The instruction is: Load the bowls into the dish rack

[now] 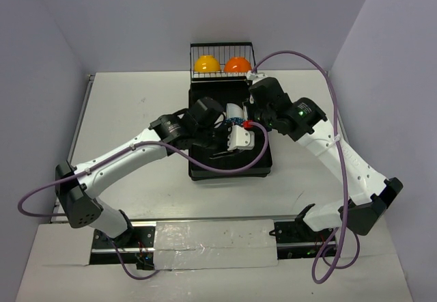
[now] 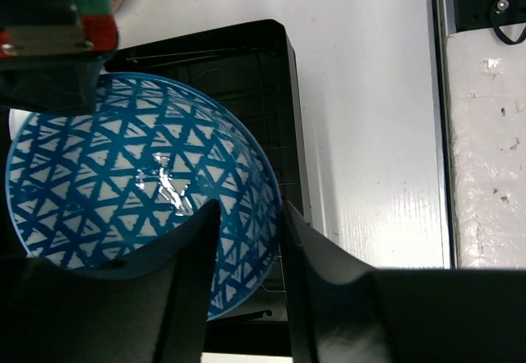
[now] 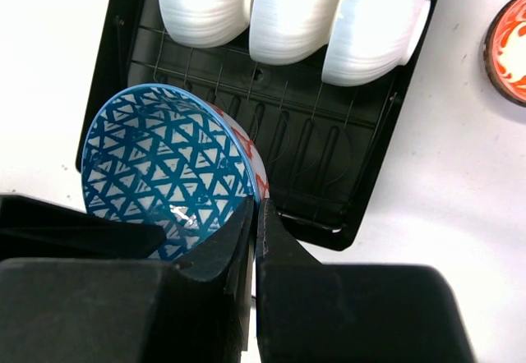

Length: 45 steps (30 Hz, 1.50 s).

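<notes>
A blue-patterned bowl [image 3: 164, 166] with a red-white outside is tilted on edge above the black dish rack [image 1: 232, 165]. My right gripper [image 3: 255, 207] is shut on its rim. My left gripper [image 2: 251, 215] straddles the opposite rim of the same bowl [image 2: 131, 174], one finger inside and one outside. Its jaws are narrowed but still apart. In the top view both grippers meet over the rack around the bowl [image 1: 235, 121]. Three white bowls [image 3: 288, 10] stand on edge in the rack [image 3: 312, 158]. A yellow bowl [image 1: 206, 63] and an orange bowl [image 1: 237, 63] lie upside down in the wire basket [image 1: 222, 48].
Another red-white bowl [image 3: 509, 43] sits upright on the white table beside the rack. The rack's slatted floor [image 2: 246, 59] lies under the held bowl. Purple cables loop from both arms over the rack and table.
</notes>
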Available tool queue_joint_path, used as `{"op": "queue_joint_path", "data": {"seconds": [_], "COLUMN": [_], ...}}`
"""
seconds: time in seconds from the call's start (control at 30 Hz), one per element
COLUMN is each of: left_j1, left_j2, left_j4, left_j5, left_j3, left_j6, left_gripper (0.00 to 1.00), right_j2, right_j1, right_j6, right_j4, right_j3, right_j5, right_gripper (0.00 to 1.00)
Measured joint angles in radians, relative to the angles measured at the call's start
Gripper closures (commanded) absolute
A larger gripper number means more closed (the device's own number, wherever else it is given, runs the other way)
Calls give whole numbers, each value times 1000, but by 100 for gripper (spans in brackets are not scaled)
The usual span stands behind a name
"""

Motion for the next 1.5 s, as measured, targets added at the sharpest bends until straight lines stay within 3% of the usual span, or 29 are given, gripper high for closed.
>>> {"op": "queue_joint_path", "data": {"seconds": [0.37,0.47,0.6,0.7,0.77,1.0,1.1,1.3,1.5], "left_j1": [-3,-3,-13,-20,-20,-11,-2,42,158], "left_j2": [45,47,47,45,41,-20,-48,-155,-319], "left_j4": [-19,-26,-17,-12,-6,45,80,238,545], "left_j5": [0,0,8,6,5,4,8,32,34], "left_j3": [20,20,27,31,21,-92,-155,-311,-513], "left_j6": [0,-2,8,5,-2,-58,-104,-278,-637], "left_gripper": [64,76,99,100,100,100,100,100,100], "right_j2": [2,2,6,7,7,-33,-91,-257,-426], "right_j1": [-4,-5,-13,-24,-24,-41,-56,-68,-72], "right_j6": [-15,-18,-21,-22,-22,-25,-27,-16,2], "right_j4": [2,3,8,9,16,36,49,126,242], "right_j3": [0,0,-2,-11,-16,-40,-52,-108,-209], "right_j5": [7,6,15,15,9,-51,-61,-47,-16], "right_gripper": [100,100,100,100,93,36,21,1,0]}}
